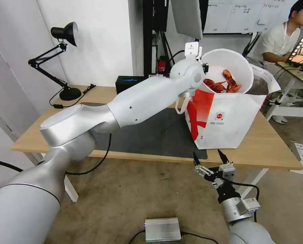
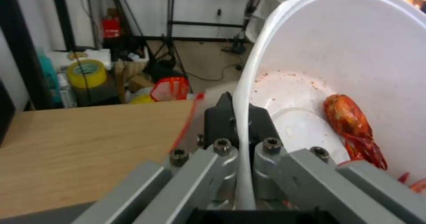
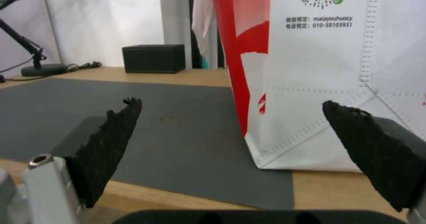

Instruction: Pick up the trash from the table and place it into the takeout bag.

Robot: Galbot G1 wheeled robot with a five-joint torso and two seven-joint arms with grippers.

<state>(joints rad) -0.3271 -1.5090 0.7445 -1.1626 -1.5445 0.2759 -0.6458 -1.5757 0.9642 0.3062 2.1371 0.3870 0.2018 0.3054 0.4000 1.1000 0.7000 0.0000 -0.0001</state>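
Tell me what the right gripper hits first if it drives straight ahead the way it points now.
Probably the takeout bag: the open right gripper sits just off the table edge, aimed at the bag's lower front corner, with the dark grey mat ahead on the table. Depth is uncertain.

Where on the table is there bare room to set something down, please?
The dark grey mat lies bare between the black box and the table front edge, left of the takeout bag. Bare wood borders the lamp base. It is crowded at the bag, where the left gripper holds the bowl.
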